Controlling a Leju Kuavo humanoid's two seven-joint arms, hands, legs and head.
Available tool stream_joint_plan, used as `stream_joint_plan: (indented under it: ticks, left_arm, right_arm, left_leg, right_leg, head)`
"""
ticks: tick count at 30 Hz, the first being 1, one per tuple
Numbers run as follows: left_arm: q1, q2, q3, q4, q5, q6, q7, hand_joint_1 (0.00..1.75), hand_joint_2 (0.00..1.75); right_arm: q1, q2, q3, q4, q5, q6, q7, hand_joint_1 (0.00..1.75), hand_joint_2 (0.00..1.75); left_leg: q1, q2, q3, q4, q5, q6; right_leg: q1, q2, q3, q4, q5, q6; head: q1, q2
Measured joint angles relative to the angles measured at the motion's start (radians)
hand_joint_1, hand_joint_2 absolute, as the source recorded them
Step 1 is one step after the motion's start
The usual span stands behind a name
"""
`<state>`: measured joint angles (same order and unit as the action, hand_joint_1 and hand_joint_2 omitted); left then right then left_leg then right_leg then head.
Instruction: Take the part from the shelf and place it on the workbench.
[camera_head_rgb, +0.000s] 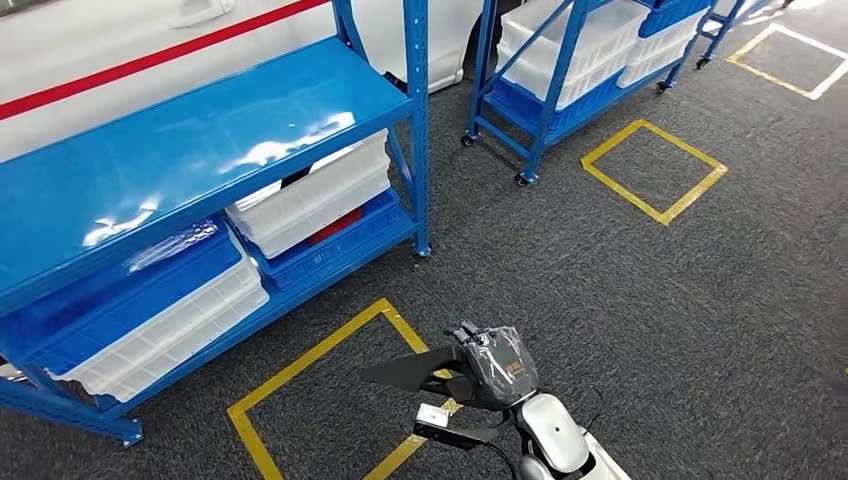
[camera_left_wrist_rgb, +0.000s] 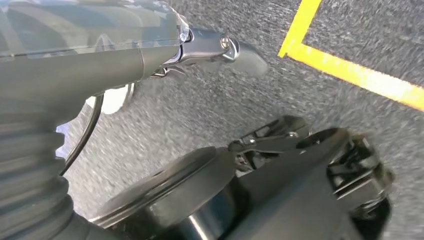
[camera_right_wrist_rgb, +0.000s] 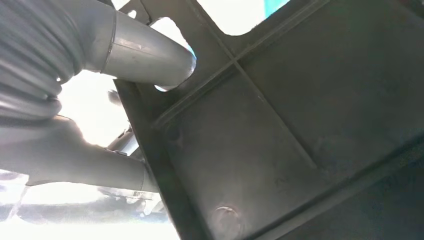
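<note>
My right hand (camera_head_rgb: 497, 368), wrapped in clear plastic, grips a flat black part (camera_head_rgb: 408, 372) low in the middle of the head view, over the grey carpet. A white piece (camera_head_rgb: 432, 414) sits on the wrist camera's mount. In the right wrist view the dark ribbed part (camera_right_wrist_rgb: 300, 130) lies close to the camera, with the grey thumb (camera_right_wrist_rgb: 145, 55) pressed against its edge. The blue shelf (camera_head_rgb: 200, 140) stands to the left, apart from the hand. My left hand (camera_left_wrist_rgb: 150, 55) hangs over the carpet with a finger stretched out and nothing in it.
White bins (camera_head_rgb: 310, 195) and a blue crate (camera_head_rgb: 130, 300) sit on the shelf's lower level. A second blue shelf on wheels (camera_head_rgb: 560, 110) with white bins stands at the back. Yellow tape squares (camera_head_rgb: 655, 170) mark the carpet, one right beneath the part (camera_head_rgb: 300, 370).
</note>
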<state>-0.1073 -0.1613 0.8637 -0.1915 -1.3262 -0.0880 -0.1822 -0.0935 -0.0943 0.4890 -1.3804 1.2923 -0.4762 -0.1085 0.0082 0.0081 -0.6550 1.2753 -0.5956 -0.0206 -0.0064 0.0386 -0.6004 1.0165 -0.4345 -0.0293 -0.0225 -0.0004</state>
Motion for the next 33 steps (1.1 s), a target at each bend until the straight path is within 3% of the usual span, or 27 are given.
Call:
stream_joint_plan:
  ticks: [1, 3, 5, 7, 9, 10, 12, 14, 15, 16, 17, 19, 20, 22, 24, 25, 27, 28, 29, 30, 31, 33]
  left_arm:
    - [0.000, 0.000, 0.000, 0.000, 0.000, 0.000, 0.000, 0.00, 1.75]
    - [0.001, 0.000, 0.000, 0.000, -0.002, 0.001, 0.000, 0.00, 1.75]
    - [0.001, -0.001, 0.000, 0.000, -0.004, 0.001, 0.000, 0.00, 1.75]
    - [0.001, -0.002, 0.000, 0.000, -0.006, 0.001, 0.000, 0.00, 1.75]
    - [0.001, -0.006, 0.000, 0.000, -0.006, 0.002, 0.000, 0.00, 1.75]
    - [0.001, -0.007, 0.000, 0.000, -0.005, 0.002, -0.001, 0.00, 1.75]
    - [0.007, -0.009, 0.000, 0.000, 0.002, 0.002, -0.003, 0.00, 1.75]
    - [0.015, -0.009, 0.001, 0.000, 0.012, 0.002, -0.006, 0.00, 1.75]
    - [0.017, -0.009, 0.001, 0.000, 0.018, 0.002, -0.008, 0.00, 1.75]
    - [0.018, -0.009, 0.002, 0.000, 0.022, 0.002, -0.008, 0.00, 1.75]
    - [0.018, -0.010, 0.002, 0.000, 0.024, 0.002, -0.009, 0.00, 1.75]
    - [0.019, -0.010, 0.003, 0.000, 0.025, 0.002, -0.009, 0.00, 1.75]
    - [0.019, -0.010, 0.003, 0.000, 0.025, 0.003, -0.009, 0.00, 1.75]
    - [0.019, -0.010, 0.005, 0.000, 0.025, 0.004, -0.009, 0.00, 1.75]
    - [0.019, -0.010, 0.006, 0.000, 0.025, 0.006, -0.009, 0.00, 1.75]
    - [0.019, -0.010, 0.007, 0.000, 0.025, 0.006, -0.010, 0.00, 1.75]
    - [0.022, -0.011, 0.008, 0.000, 0.023, 0.007, -0.010, 0.00, 1.75]
    - [0.024, -0.011, 0.008, 0.000, 0.020, 0.007, -0.010, 0.00, 1.75]
    - [0.024, -0.012, 0.008, 0.000, 0.016, 0.008, -0.010, 0.00, 1.75]
    - [0.024, -0.013, 0.008, 0.000, 0.012, 0.009, -0.010, 0.00, 1.75]
    - [0.024, -0.013, 0.008, 0.000, 0.009, 0.011, -0.010, 0.00, 1.75]
    - [0.026, -0.013, 0.008, 0.000, 0.007, 0.015, -0.009, 0.00, 1.75]
  right_arm:
    - [0.001, 0.001, 0.000, 0.000, 0.003, 0.000, 0.003, 1.75, 1.75]
    - [0.003, 0.003, -0.002, -0.002, 0.008, 0.000, 0.007, 1.75, 1.75]
    - [0.006, 0.004, -0.006, -0.006, 0.013, 0.000, 0.011, 1.75, 1.75]
    - [0.013, 0.005, -0.010, -0.011, 0.019, 0.002, 0.014, 1.75, 1.75]
    - [0.021, 0.005, -0.014, -0.019, 0.023, 0.005, 0.015, 1.75, 1.75]
    - [0.023, 0.005, -0.015, -0.022, 0.026, 0.007, 0.015, 1.75, 1.75]
    - [0.025, 0.006, -0.015, -0.025, 0.030, 0.012, 0.015, 1.75, 1.75]
    - [0.027, 0.009, -0.015, -0.022, 0.035, 0.019, 0.012, 1.75, 1.75]
    - [0.025, 0.012, -0.015, -0.019, 0.036, 0.023, 0.011, 1.75, 1.75]
    - [0.021, 0.016, -0.014, -0.016, 0.038, 0.026, 0.010, 1.75, 1.75]
    - [0.015, 0.021, -0.014, -0.011, 0.039, 0.030, 0.010, 1.75, 1.75]
    - [-0.002, 0.037, -0.014, -0.003, 0.040, 0.035, 0.010, 1.75, 1.75]
    - [-0.009, 0.046, -0.014, 0.001, 0.041, 0.038, 0.010, 1.75, 1.75]
    - [-0.021, 0.062, -0.014, 0.009, 0.043, 0.042, 0.011, 1.75, 1.75]
    - [-0.029, 0.073, -0.014, 0.016, 0.047, 0.045, 0.015, 1.75, 1.75]
    - [-0.034, 0.078, -0.014, 0.018, 0.050, 0.046, 0.018, 1.75, 1.75]
    - [-0.041, 0.086, -0.014, 0.022, 0.054, 0.045, 0.024, 1.75, 1.75]
    - [-0.041, 0.088, -0.015, 0.023, 0.056, 0.044, 0.027, 1.75, 1.75]
    - [-0.038, 0.089, -0.015, 0.024, 0.056, 0.043, 0.029, 1.75, 1.75]
    - [-0.033, 0.089, -0.017, 0.025, 0.057, 0.041, 0.030, 1.75, 1.75]
    - [-0.028, 0.089, -0.020, 0.025, 0.059, 0.040, 0.030, 1.75, 1.75]
    - [-0.023, 0.089, -0.027, 0.025, 0.062, 0.036, 0.028, 1.75, 1.75]
  left_leg:
    - [0.001, -0.006, 0.026, -0.057, 0.037, 0.003]
    - [0.002, -0.039, 0.087, -0.193, 0.095, 0.010]
    - [0.001, -0.063, 0.112, -0.254, 0.109, 0.018]
    - [0.001, -0.051, 0.113, -0.261, 0.114, 0.028]
    - [0.004, -0.032, 0.116, -0.273, 0.124, 0.041]
    - [0.006, -0.022, 0.117, -0.278, 0.128, 0.047]
    - [0.003, -0.001, 0.116, -0.279, 0.129, 0.052]
    - [0.001, 0.020, 0.114, -0.279, 0.128, 0.052]
    - [0.001, 0.030, 0.114, -0.278, 0.127, 0.051]
    - [0.001, 0.038, 0.115, -0.278, 0.126, 0.049]
    - [0.001, 0.046, 0.117, -0.277, 0.124, 0.046]
    - [-0.005, 0.059, 0.119, -0.274, 0.119, 0.036]
    - [-0.007, 0.065, 0.120, -0.273, 0.116, 0.030]
    - [-0.008, 0.078, 0.122, -0.273, 0.113, 0.018]
    - [-0.003, 0.064, 0.118, -0.254, 0.096, 0.007]
    - [0.000, 0.046, 0.103, -0.219, 0.072, 0.002]
    - [0.002, 0.009, 0.046, -0.093, 0.006, -0.002]
    - [0.002, 0.003, 0.014, -0.027, -0.019, -0.003]
    - [0.002, 0.000, -0.005, 0.014, -0.026, -0.003]
    - [0.002, -0.001, -0.008, 0.016, -0.012, -0.002]
    - [0.002, -0.003, 0.007, -0.021, 0.019, 0.000]
    - [0.004, -0.030, 0.064, -0.155, 0.090, 0.006]
  right_leg:
    - [0.000, 0.011, 0.000, 0.003, 0.000, 0.001]
    - [0.000, 0.031, -0.003, 0.008, -0.001, 0.006]
    - [-0.001, 0.049, -0.010, 0.011, 0.003, 0.018]
    - [-0.003, 0.064, -0.016, 0.009, 0.009, 0.032]
    - [-0.002, 0.042, -0.029, 0.032, -0.008, 0.042]
    - [-0.001, 0.020, -0.048, 0.071, -0.033, 0.045]
    - [-0.003, -0.019, -0.107, 0.198, -0.099, 0.051]
    - [-0.008, -0.030, -0.147, 0.285, -0.124, 0.057]
    - [-0.011, -0.034, -0.140, 0.275, -0.110, 0.058]
    - [-0.012, -0.040, -0.112, 0.226, -0.081, 0.058]
    - [-0.013, -0.054, -0.071, 0.153, -0.048, 0.056]
    - [-0.006, -0.086, -0.009, 0.036, -0.014, 0.045]
    - [-0.002, -0.095, 0.002, 0.011, -0.011, 0.039]
    - [0.002, -0.081, 0.001, 0.005, -0.013, 0.027]
    - [0.000, -0.065, 0.001, 0.000, -0.010, 0.016]
    - [-0.002, -0.057, 0.002, -0.002, -0.007, 0.009]
    - [-0.002, -0.040, 0.002, -0.003, -0.006, 0.001]
    - [0.000, -0.030, 0.002, -0.002, -0.006, -0.001]
    - [0.001, -0.020, 0.002, -0.001, -0.006, -0.002]
    - [0.002, -0.008, 0.002, 0.000, -0.006, -0.002]
    - [0.002, 0.003, 0.003, 0.002, -0.006, -0.001]
    - [0.003, 0.027, 0.002, 0.008, -0.008, 0.003]
  head:
    - [0.000, 0.000]
    - [0.000, 0.000]
    - [0.000, 0.000]
    - [0.000, 0.000]
    - [0.000, 0.000]
    - [0.000, 0.000]
    - [0.000, 0.000]
    - [0.000, 0.000]
    - [0.000, 0.000]
    - [0.000, 0.000]
    - [0.000, 0.000]
    - [0.000, 0.000]
    - [0.000, 0.000]
    - [0.000, 0.000]
    - [0.000, 0.000]
    - [0.000, 0.000]
    - [0.000, 0.000]
    - [0.000, 0.000]
    - [0.000, 0.000]
    - [0.000, 0.000]
    - [0.000, 0.000]
    - [0.000, 0.000]
